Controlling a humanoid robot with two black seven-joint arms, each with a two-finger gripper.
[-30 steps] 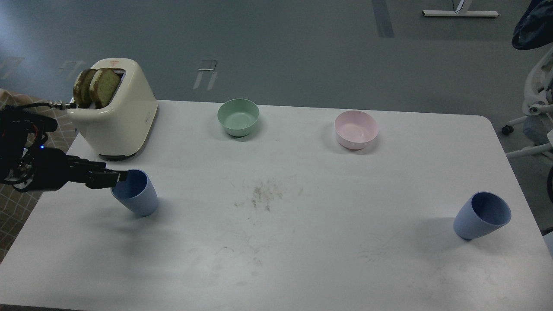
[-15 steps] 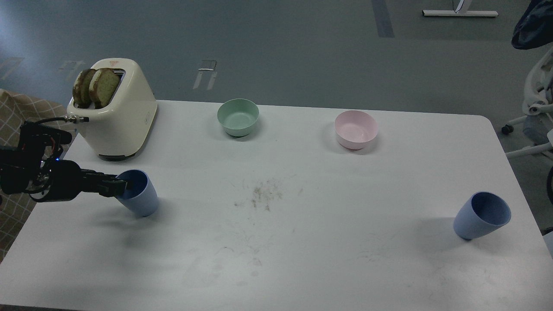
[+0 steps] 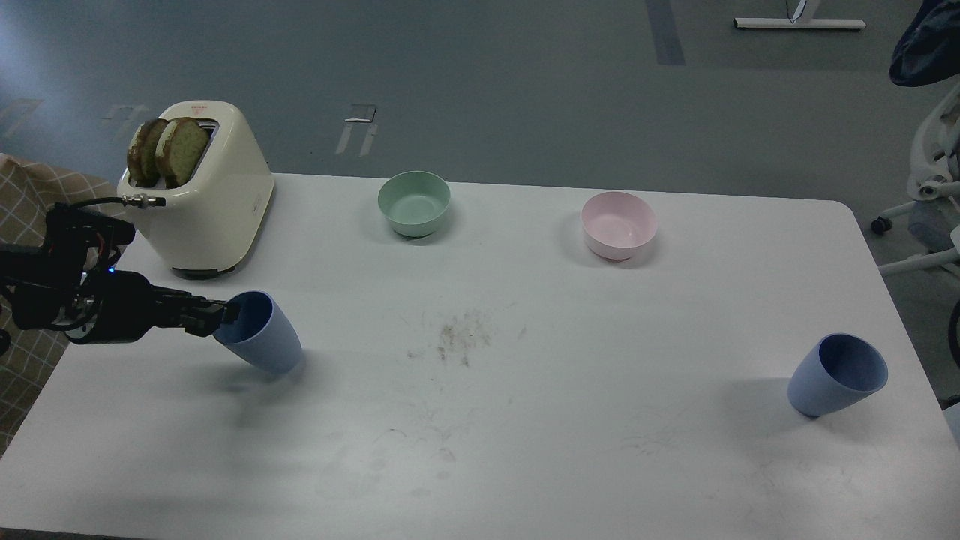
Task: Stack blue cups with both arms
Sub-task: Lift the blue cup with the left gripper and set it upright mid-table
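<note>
One blue cup (image 3: 268,341) is at the left of the white table (image 3: 525,435), tilted with its mouth towards the left. My left gripper (image 3: 217,316) comes in from the left and is shut on the cup's rim. The cup's base looks slightly off the table or just touching it. The second blue cup (image 3: 834,379) stands alone near the table's right edge, leaning to the right in the view. My right arm and its gripper are out of view.
A cream toaster (image 3: 210,202) with two bread slices stands at the back left, just behind my left arm. A mint-green bowl (image 3: 414,202) and a pink bowl (image 3: 619,225) sit along the back. Grey scuff marks are mid-table.
My left gripper reached the left cup's rim, closed on it and carried it a little to the right, tilting it further. The right cup has not moved.
</note>
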